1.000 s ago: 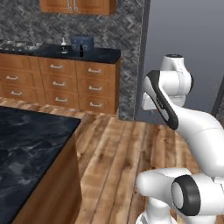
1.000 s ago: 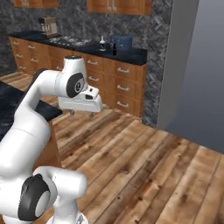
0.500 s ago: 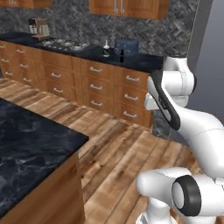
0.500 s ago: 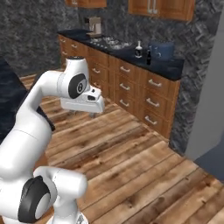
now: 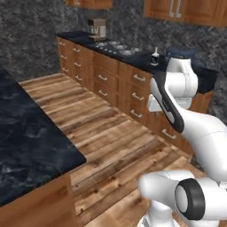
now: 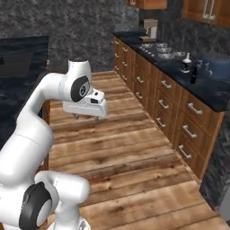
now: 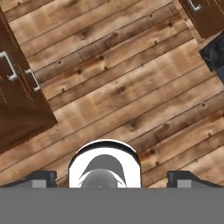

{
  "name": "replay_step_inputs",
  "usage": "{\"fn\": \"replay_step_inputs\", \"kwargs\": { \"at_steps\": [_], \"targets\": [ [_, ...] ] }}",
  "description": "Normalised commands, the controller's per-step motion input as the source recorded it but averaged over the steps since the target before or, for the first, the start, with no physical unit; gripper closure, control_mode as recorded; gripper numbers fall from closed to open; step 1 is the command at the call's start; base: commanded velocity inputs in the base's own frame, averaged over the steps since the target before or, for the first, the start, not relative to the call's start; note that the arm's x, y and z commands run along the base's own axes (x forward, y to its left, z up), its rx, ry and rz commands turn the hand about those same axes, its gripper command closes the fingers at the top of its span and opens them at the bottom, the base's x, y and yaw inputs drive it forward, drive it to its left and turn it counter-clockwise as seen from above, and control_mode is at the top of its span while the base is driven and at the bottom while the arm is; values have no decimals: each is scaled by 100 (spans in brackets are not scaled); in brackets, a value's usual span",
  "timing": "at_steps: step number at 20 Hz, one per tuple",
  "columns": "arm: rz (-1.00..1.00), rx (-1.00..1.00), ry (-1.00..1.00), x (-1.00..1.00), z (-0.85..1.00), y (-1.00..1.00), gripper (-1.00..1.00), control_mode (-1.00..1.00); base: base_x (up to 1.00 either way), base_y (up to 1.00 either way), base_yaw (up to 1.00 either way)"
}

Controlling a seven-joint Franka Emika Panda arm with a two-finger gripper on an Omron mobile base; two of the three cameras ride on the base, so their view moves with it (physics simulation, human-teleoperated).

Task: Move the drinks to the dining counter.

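Note:
Two drinks stand on the far worktop beside the stove: a squat clear bottle with a white cap (image 6: 186, 63) (image 5: 155, 57) and a slim black bottle (image 6: 194, 74). The dining counter (image 5: 31, 146) (image 6: 22, 56), black veined marble on a wooden base, lies to my left. My gripper (image 6: 86, 117) (image 7: 111, 178) hangs open over the wooden floor, well short of the bottles, pointing straight down. In the hand view its fingertips (image 7: 41, 178) stand far apart with nothing between them.
The black worktop with wooden drawers (image 5: 133, 80) (image 6: 179, 108) runs along the right, with a stove (image 6: 164, 49), a coffee machine (image 5: 97, 29) and a blue toaster (image 6: 215, 67). Open wooden floor (image 5: 111, 137) separates it from the island. Drawer fronts (image 7: 17, 100) show beside the hand.
The whole picture has shifted: the base has turned and driven, so the worktop with the bottles now lies closer on the right. The arm keeps its pose and the gripper stays open.

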Motion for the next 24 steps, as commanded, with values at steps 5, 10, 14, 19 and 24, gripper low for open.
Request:
{"fn": "replay_step_inputs", "kwargs": {
  "at_steps": [5,10,14,19,24],
  "targets": [
    [0,0,0,0,0,0,-100,100,98,-62,55],
    [0,0,0,0,0,0,-100,100,72,-84,27],
    [0,0,0,0,0,0,-100,100,72,-16,-27],
    [0,0,0,0,0,0,-100,100,65,2,-50],
    [0,0,0,0,0,0,-100,100,60,-35,-41]
  ]
}}
